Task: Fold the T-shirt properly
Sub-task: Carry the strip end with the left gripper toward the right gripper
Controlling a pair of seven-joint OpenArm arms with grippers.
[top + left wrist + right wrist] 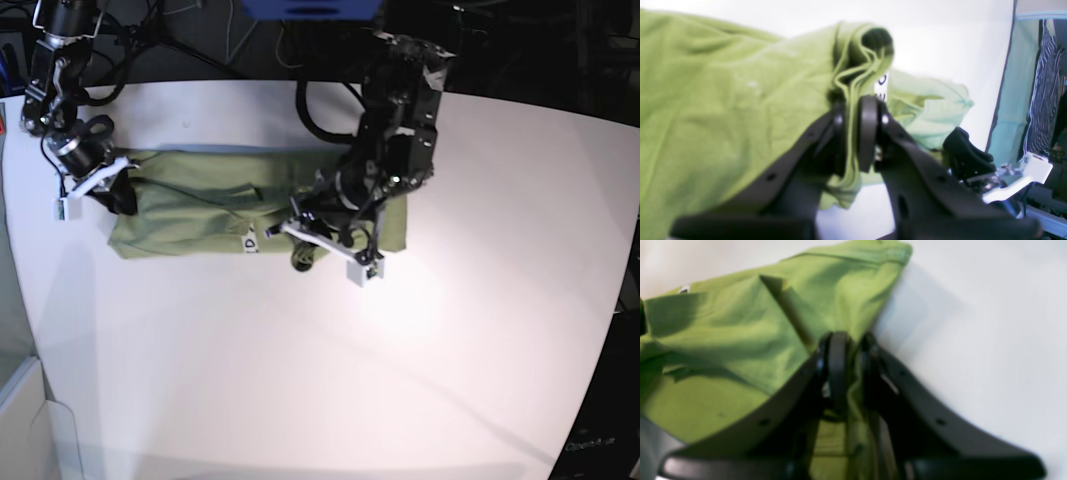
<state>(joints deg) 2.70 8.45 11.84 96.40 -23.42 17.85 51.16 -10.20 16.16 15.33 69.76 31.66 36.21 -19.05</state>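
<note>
left hand [853, 110] pinching bunched shirt [200, 205] edge | right hand [850, 346] pinching the shirt's far edge | bare table [400, 380] in front

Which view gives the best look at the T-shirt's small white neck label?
The left wrist view: the small white neck label sits close, dark print visible, just above the left gripper's fingers. The base view shows it tiny on the olive-green cloth T-shirt. The right wrist view shows only a white speck.

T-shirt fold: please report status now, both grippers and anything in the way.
Left gripper shut on bunched edge of the olive-green cloth T-shirt. Right gripper shut on its other end. Shirt lies in a long band on the white table. Nothing in the way.
</note>
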